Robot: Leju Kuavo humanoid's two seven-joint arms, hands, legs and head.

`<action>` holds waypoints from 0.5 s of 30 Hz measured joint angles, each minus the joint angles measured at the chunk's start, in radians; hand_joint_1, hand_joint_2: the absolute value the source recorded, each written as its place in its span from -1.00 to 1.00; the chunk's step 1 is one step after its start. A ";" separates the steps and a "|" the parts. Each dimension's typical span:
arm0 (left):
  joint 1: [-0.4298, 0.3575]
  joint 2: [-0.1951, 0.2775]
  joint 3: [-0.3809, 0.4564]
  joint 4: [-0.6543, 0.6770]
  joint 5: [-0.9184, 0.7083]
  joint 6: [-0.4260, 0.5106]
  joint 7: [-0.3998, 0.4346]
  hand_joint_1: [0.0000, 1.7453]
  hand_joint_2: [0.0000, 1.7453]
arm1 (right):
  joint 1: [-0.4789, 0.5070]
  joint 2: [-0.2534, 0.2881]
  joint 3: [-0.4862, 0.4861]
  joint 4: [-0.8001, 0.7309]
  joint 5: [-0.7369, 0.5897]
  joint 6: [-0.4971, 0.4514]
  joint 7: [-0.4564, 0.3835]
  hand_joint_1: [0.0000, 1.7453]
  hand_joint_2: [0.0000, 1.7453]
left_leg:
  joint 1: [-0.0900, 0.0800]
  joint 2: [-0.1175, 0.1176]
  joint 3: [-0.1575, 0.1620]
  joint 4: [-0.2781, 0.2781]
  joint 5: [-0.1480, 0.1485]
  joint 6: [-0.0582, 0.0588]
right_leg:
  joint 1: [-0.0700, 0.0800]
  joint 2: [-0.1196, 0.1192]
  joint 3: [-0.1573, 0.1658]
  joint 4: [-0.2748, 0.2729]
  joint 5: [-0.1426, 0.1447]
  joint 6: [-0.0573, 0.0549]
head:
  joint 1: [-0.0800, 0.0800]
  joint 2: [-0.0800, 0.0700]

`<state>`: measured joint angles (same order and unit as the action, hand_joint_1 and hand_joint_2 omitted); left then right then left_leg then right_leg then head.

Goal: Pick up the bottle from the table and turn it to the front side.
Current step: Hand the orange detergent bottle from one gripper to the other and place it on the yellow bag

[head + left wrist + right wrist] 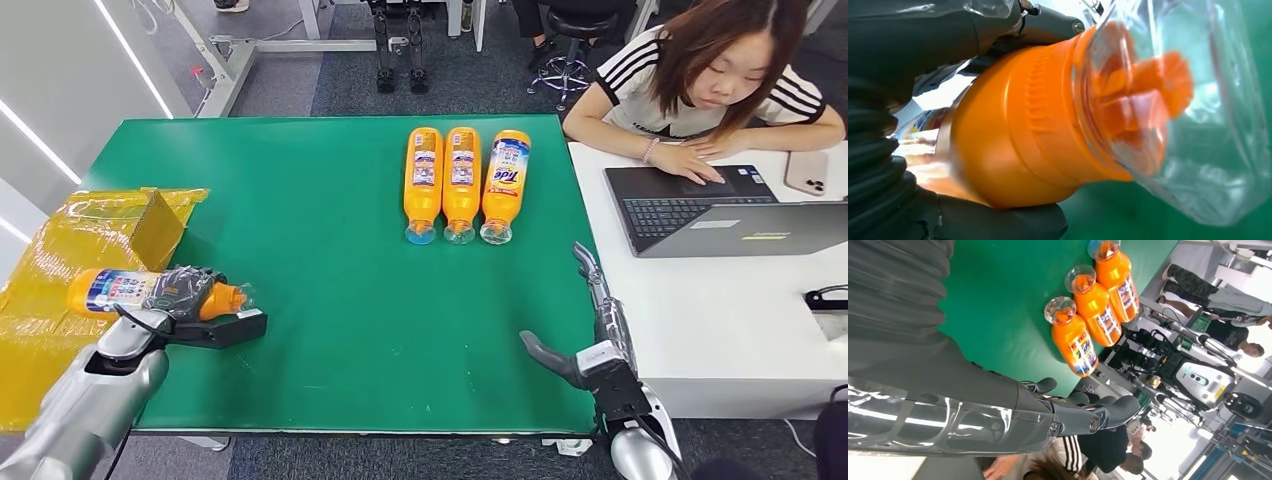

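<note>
Left robot hand (pixel 185 292) grips an orange bottle (pixel 125 290) lying sideways over the left edge of the green desk (pixel 320 300) — label partly up, so the turn step looks in progress; next needs a roll about its long axis. Right robot hand (pixel 585 320) is open, holding nothing. Bottle: smooth glossy plastic, ribbed neck, clear cap (pixel 1198 115) — slippery, I'd guess.

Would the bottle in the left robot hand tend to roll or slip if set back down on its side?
Probably it rolls: the bottle looks rounded. Its glossy body may slip in the left robot hand. The clear cap looks thin, perhaps fragile.
</note>
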<state>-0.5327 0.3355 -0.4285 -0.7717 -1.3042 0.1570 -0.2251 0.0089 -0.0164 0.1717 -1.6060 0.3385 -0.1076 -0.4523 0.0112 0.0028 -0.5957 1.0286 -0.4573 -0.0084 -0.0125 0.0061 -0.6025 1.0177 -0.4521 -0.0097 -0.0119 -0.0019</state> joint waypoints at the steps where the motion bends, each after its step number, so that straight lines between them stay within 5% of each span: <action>1: -0.002 -0.003 -0.004 0.013 -0.010 0.012 0.004 1.00 1.00 | 0.001 0.000 0.000 0.000 0.000 0.000 0.001 -1.00 1.00 | 0.000 0.000 0.000 0.000 0.000 0.000 | 0.000 0.000 0.000 0.000 0.000 0.000 | 0.000 0.000; 2: -0.005 -0.006 -0.009 0.025 -0.017 0.023 0.007 1.00 1.00 | 0.001 0.000 0.000 0.000 0.001 0.000 0.002 -1.00 1.00 | 0.000 -0.001 0.000 0.000 0.000 0.000 | 0.000 -0.001 0.000 0.000 0.000 0.000 | 0.000 0.000; 6: -0.021 -0.016 -0.021 0.064 -0.044 0.049 0.017 -0.92 1.00 | -0.003 0.000 0.004 -0.003 0.007 0.003 0.007 -1.00 1.00 | 0.000 -0.002 0.000 0.000 0.000 0.000 | 0.000 -0.003 0.002 0.000 0.000 0.000 | 0.000 0.000; 15: -0.060 -0.045 -0.053 0.137 -0.116 0.085 0.068 -1.00 1.00 | -0.027 0.000 0.016 -0.005 0.015 0.005 0.024 -1.00 1.00 | 0.000 -0.002 0.004 0.000 0.001 0.000 | 0.000 -0.003 0.005 0.001 0.001 -0.001 | 0.000 0.000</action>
<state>-0.5932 0.2904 -0.4818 -0.6343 -1.4206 0.2424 -0.1567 -0.0183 -0.0164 0.1872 -1.6114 0.3536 -0.1030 -0.4285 0.0113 0.0008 -0.5917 1.0282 -0.4563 -0.0085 -0.0125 0.0030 -0.5977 1.0187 -0.4514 -0.0108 -0.0119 -0.0019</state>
